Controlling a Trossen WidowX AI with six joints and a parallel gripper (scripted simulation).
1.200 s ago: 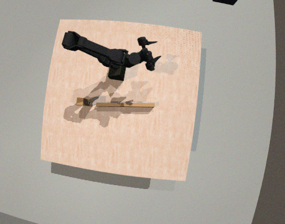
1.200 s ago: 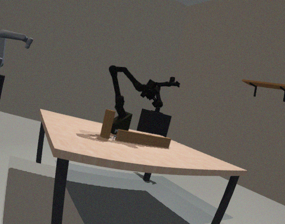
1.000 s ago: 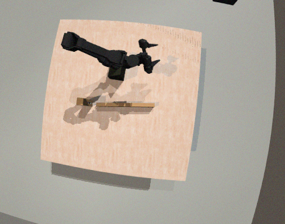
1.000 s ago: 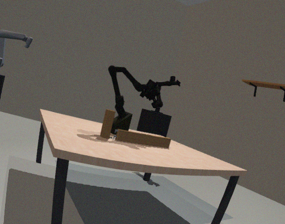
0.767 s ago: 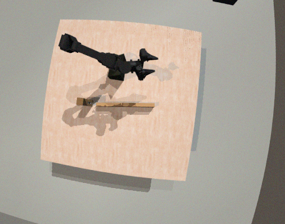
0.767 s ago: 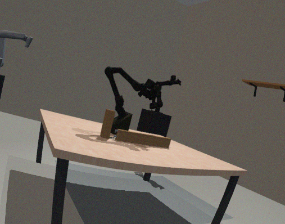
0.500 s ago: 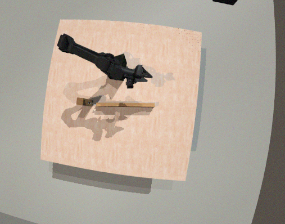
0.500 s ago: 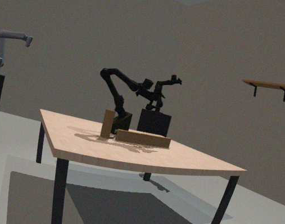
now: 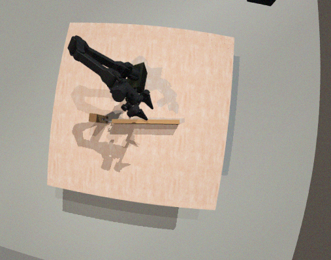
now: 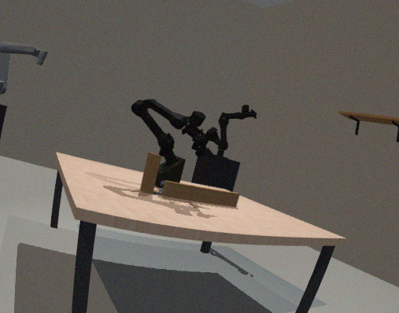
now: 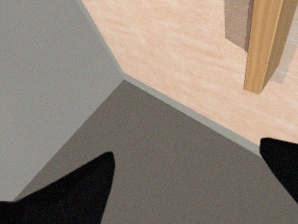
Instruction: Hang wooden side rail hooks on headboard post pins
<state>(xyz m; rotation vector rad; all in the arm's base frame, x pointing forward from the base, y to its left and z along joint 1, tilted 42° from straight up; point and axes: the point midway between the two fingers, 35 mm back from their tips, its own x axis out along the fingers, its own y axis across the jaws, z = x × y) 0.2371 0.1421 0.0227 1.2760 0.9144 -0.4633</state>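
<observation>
Hooks (image 9: 108,121) (image 10: 160,192) and slot pins too small, perhaps shadowed, to tell seated.

Tall upright wooden post (image 9: 93,117) (image 10: 150,173): obstacle, left end of the long light-brown wooden rail (image 9: 145,121) (image 10: 201,193) (image 11: 265,45). Narrow gap between them, partly occupied by small grey metal hooks. Open air above rail.

Brown shelf (image 10: 371,117) on wall (image 10: 305,59) (R side)
</observation>
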